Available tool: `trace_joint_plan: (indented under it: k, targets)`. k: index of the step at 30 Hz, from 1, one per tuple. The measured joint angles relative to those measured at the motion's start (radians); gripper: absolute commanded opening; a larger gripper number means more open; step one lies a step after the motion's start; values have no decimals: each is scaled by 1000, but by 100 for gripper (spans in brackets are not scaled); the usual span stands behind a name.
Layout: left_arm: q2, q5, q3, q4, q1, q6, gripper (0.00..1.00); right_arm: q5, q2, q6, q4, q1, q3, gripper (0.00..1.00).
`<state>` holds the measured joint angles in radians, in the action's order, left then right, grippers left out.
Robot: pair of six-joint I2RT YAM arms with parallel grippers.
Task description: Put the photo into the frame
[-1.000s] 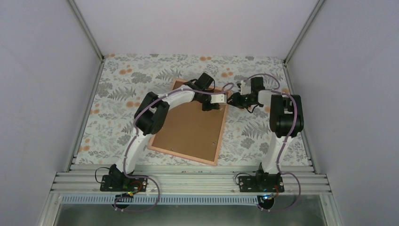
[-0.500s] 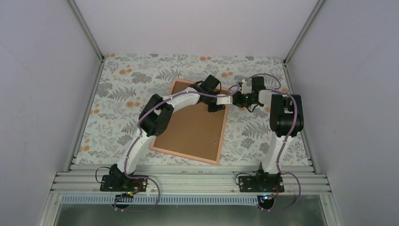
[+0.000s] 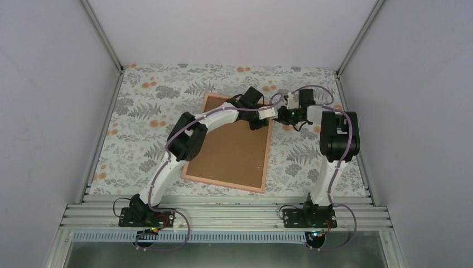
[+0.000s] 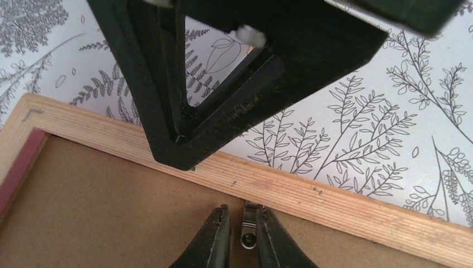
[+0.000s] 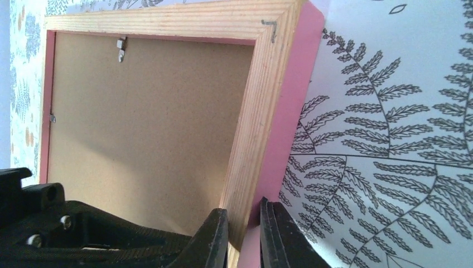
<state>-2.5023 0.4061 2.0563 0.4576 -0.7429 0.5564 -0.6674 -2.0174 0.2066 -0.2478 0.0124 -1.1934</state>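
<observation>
The pink frame (image 3: 267, 157) lies face down, its brown backing board (image 3: 228, 149) up. The photo is hidden. My right gripper (image 3: 278, 114) is shut on the frame's far right rail; in the right wrist view (image 5: 244, 206) one finger presses the wood side (image 5: 262, 111) and the other the pink side. My left gripper (image 3: 260, 121) hovers over the backing beside it. In the left wrist view (image 4: 241, 207) its jaws stand slightly apart around a small metal tab (image 4: 249, 226) at the wooden rail (image 4: 312, 195).
The floral tablecloth (image 3: 150, 106) covers the table, and white walls close it in on three sides. The right gripper's black body (image 4: 251, 67) hangs close above the left fingers. More metal tabs (image 5: 120, 47) sit along the backing's edges.
My left gripper has moved right and farther out to the frame's right rail. The frame has shifted slightly to the right. The right gripper has stayed at the rail.
</observation>
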Motion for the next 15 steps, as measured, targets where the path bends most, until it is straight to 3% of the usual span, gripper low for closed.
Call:
trace_joint_plan:
  k: [4, 7, 12, 15]
  targets:
    - [2, -6, 6, 4, 8, -16, 22, 3, -8, -5, -35, 0, -28, 37]
    - [58, -2, -90, -18, 19, 0, 27, -4, -7, -29, -59, -1, -35, 49]
    - [305, 37, -439, -41, 26, 89, 27, -33, 58, -138, -116, -1, -16, 53]
    - [406, 47, -562, -70, 8, 132, 27, -82, 154, -255, -185, -1, 23, 52]
